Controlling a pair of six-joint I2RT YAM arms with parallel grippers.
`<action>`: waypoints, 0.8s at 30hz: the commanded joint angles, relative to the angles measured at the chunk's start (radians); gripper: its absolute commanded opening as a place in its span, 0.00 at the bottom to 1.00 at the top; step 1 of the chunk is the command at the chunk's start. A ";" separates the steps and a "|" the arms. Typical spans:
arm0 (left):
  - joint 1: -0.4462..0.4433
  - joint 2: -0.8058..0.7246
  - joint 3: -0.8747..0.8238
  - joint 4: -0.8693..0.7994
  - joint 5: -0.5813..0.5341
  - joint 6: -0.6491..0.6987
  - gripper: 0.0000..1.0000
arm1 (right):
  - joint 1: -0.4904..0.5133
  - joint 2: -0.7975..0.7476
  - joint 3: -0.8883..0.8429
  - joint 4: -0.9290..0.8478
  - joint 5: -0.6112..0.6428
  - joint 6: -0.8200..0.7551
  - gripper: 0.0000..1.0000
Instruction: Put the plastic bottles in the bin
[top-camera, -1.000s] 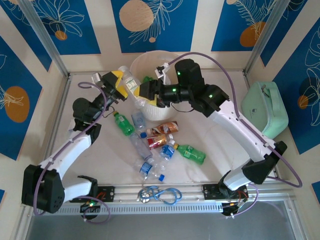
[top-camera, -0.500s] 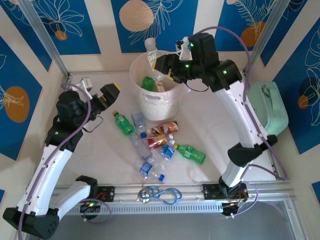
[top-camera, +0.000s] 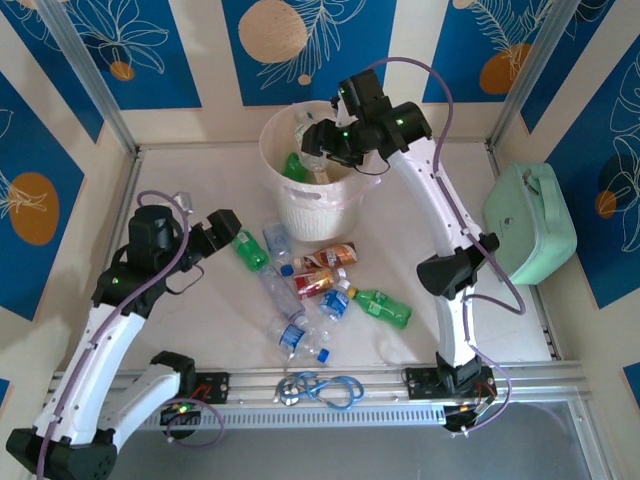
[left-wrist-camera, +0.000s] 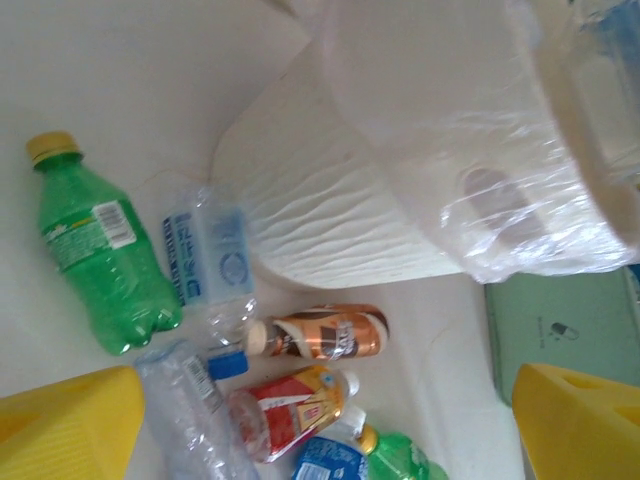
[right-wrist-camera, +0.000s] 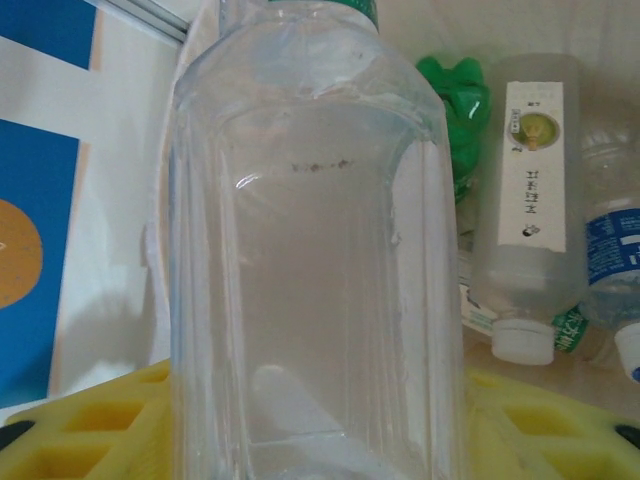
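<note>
Here, clear bottle (right-wrist-camera: 310, 250) gripped in right claw (top-camera: 322, 140), over the bin (top-camera: 310, 215).

The bin (top-camera: 318, 215) is white, its sides ribbed in fine wavy rows. On the off-white worktop (top-camera: 190, 160) lie a green bottle (left-wrist-camera: 95, 250) with a yellow cap and white label, a clear bottle (left-wrist-camera: 210, 255) with a blue label and cap, a copper-labelled bottle (left-wrist-camera: 325, 335) and a red-and-yellow-labelled bottle (left-wrist-camera: 290, 405). The left claw (top-camera: 222, 228) has yellow fingers (left-wrist-camera: 65, 425). The right claw (right-wrist-camera: 310, 440) has yellow gridded pads (right-wrist-camera: 90, 435), and the held bottle (right-wrist-camera: 310, 250) is colourless. The case (top-camera: 530, 225) is mint green. Both arms, the left arm (top-camera: 100, 340) and the right arm (top-camera: 440, 210), are white with black joints. The wall panels (top-camera: 340, 70) are deep blue with white leaf outlines and tan and orange discs, set between cream stripes.
</note>
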 joint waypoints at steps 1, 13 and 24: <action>0.006 -0.019 -0.024 -0.049 -0.021 0.018 0.93 | -0.004 0.015 0.025 -0.030 0.025 -0.044 0.62; 0.005 -0.025 -0.066 -0.084 -0.046 -0.008 0.91 | 0.005 0.023 0.095 -0.045 0.032 -0.066 0.84; 0.008 0.002 -0.071 -0.164 -0.122 -0.006 0.86 | 0.174 -0.203 -0.034 -0.046 0.241 -0.115 0.84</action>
